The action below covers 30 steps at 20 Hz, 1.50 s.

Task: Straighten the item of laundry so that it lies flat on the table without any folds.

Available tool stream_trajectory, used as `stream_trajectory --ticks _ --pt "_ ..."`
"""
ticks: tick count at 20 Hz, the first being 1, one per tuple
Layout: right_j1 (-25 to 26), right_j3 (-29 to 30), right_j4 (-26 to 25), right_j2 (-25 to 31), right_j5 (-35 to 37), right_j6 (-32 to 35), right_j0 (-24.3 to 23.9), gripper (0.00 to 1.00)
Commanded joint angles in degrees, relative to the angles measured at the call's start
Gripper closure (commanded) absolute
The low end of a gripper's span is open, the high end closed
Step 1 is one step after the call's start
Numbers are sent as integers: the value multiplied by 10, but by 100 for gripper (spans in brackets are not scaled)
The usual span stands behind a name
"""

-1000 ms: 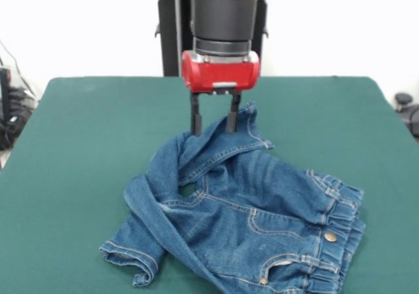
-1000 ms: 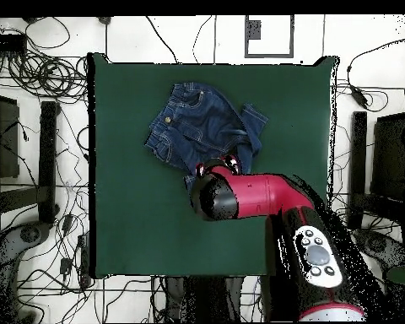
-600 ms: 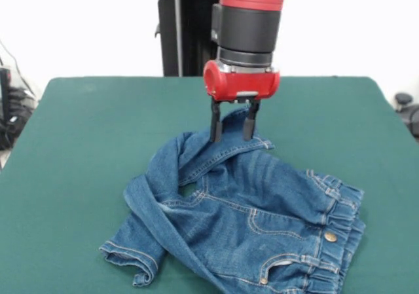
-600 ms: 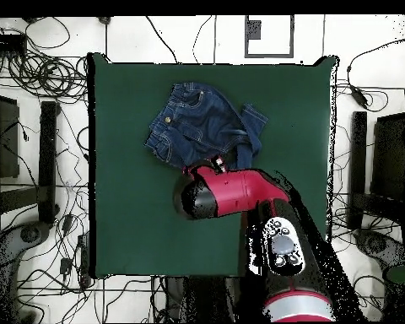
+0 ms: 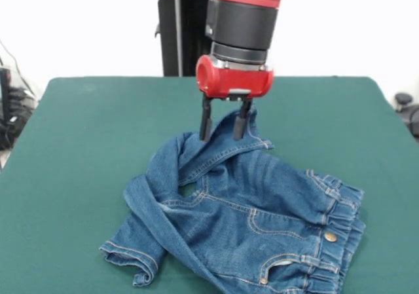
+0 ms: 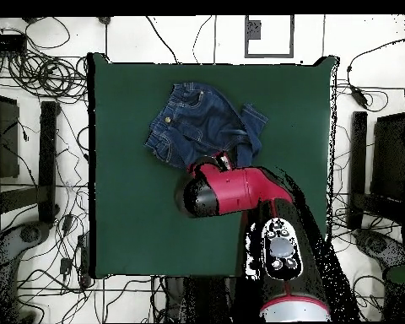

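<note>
Above the jeans' far raised cuff: tool (image 5: 223, 125), fingers spread, hanging over the denim and pinching nothing as far as can be told. Directly beneath, one leg of the jeans (image 5: 249, 219) folded back across the other, its hem peaked up near the fingertips. Beyond that, waistband toward the near right corner of the surface (image 5: 85, 124), second cuff curled at the near left of the garment. Judged barely begun: legs crossed, folds throughout, flattening all left to do.
</note>
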Motion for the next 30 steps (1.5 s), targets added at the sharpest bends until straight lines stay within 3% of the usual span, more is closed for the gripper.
stream_trajectory --ticks 1,16,30 --pt "32 -11 14 40 70 18 -29 0" --pt "94 -49 4 68 19 26 -73 0" --pt "103 -55 7 80 21 26 -77 0"
